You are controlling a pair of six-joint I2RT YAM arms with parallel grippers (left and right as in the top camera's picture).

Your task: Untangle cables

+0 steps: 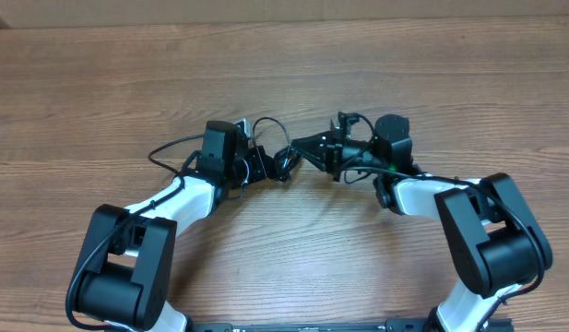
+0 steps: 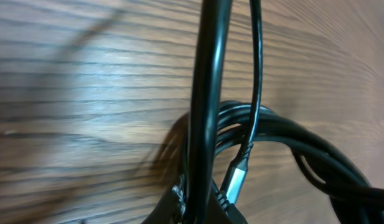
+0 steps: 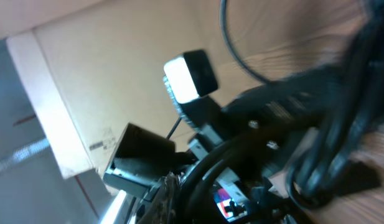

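The thin black knotted cords (image 1: 286,159) sat mid-way on the brown wooden tabletop (image 1: 284,55), strung left-right between both hands, equally near each. The left hand (image 1: 264,166) seemed clenched on one strand. Whether the right hand (image 1: 314,149) gripped, I could not tell.

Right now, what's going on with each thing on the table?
cables, bunched in a tangle between the two grippers.
silver plug, free, resting against the bundle.
left gripper, shut on the cables.
right gripper, at the tangle; shut.
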